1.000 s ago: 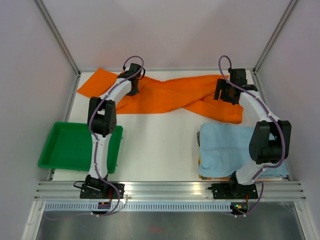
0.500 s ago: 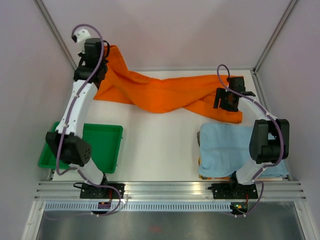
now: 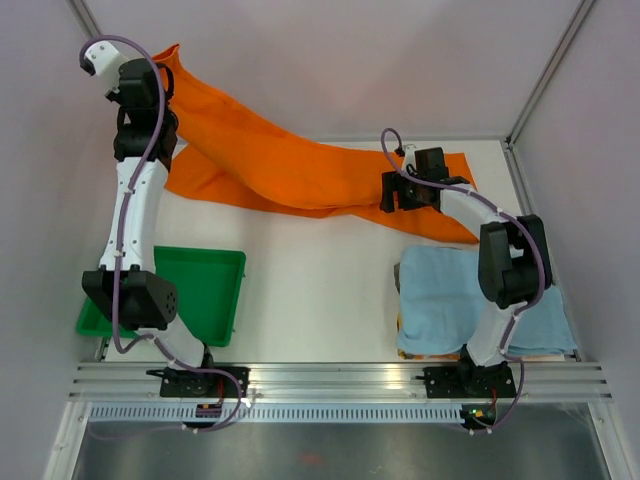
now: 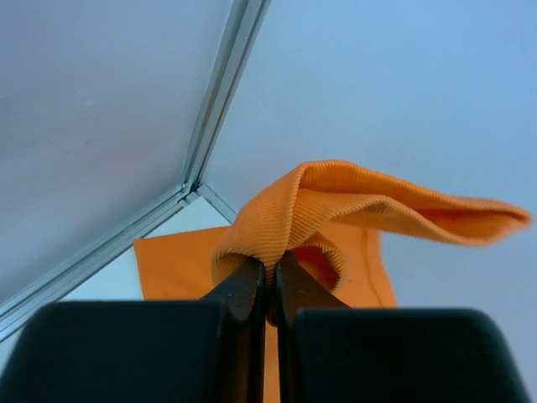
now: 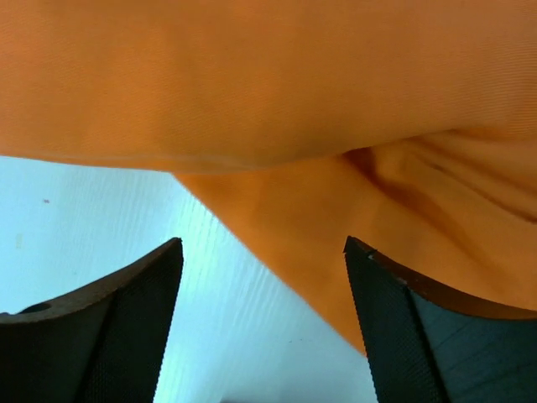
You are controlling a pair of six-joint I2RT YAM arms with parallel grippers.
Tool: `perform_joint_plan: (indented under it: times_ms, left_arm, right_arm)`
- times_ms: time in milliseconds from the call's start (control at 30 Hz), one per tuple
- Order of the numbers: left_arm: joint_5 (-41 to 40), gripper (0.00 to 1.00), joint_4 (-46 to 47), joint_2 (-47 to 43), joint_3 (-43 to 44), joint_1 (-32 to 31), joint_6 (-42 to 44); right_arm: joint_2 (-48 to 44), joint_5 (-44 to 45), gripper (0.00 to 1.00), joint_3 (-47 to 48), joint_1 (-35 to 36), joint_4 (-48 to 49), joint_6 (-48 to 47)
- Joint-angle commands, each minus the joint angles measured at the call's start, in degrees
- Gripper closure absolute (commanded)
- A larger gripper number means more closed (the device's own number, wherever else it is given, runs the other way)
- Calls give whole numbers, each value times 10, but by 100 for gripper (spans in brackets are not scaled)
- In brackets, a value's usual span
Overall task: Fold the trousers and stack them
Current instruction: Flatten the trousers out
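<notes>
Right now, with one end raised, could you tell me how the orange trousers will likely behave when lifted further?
Probably floppy: the trousers sag in a long drape from the left gripper down to the table. Likely light, since a thin pinch of fabric holds them. The far end may drag and bunch.

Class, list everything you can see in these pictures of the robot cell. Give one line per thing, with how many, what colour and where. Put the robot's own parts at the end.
trousers: one pair, bright orange, across the far side of the table, with one end held up at the far left corner
tray: one, green, near left of the table
cloth: one, light blue, near right of the table, beside the right arm
table: one, white, under everything
left arm: one, white and black, reaching up to the far left
right arm: one, white and black, reaching inward over the trousers
left gripper: one, black, shut on a fold of the trousers
right gripper: one, black, open over the trousers
</notes>
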Motion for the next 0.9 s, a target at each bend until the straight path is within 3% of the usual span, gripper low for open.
perform_joint_plan:
  times_ms: [0, 233, 400, 500, 567, 633, 867]
  left_arm:
    - [34, 98, 70, 6, 51, 6, -8]
    - [59, 98, 69, 74, 121, 6, 12]
    - [64, 98, 79, 107, 158, 6, 21]
    - [67, 98, 81, 134, 190, 6, 23]
    - [71, 98, 89, 141, 196, 6, 22]
    - [74, 98, 92, 140, 197, 6, 14]
    - [71, 98, 105, 116, 196, 6, 32]
  right_arm:
    - [70, -9, 14, 71, 3, 16, -47]
    - [155, 59, 6, 150, 28, -51, -120]
    - [186, 66, 8, 165, 29, -89, -137]
    - [195, 55, 32, 151, 29, -108, -149]
    - [197, 60, 78, 135, 29, -122, -155]
    - [184, 62, 98, 114, 28, -136, -157]
    - [34, 39, 100, -41, 27, -159, -175]
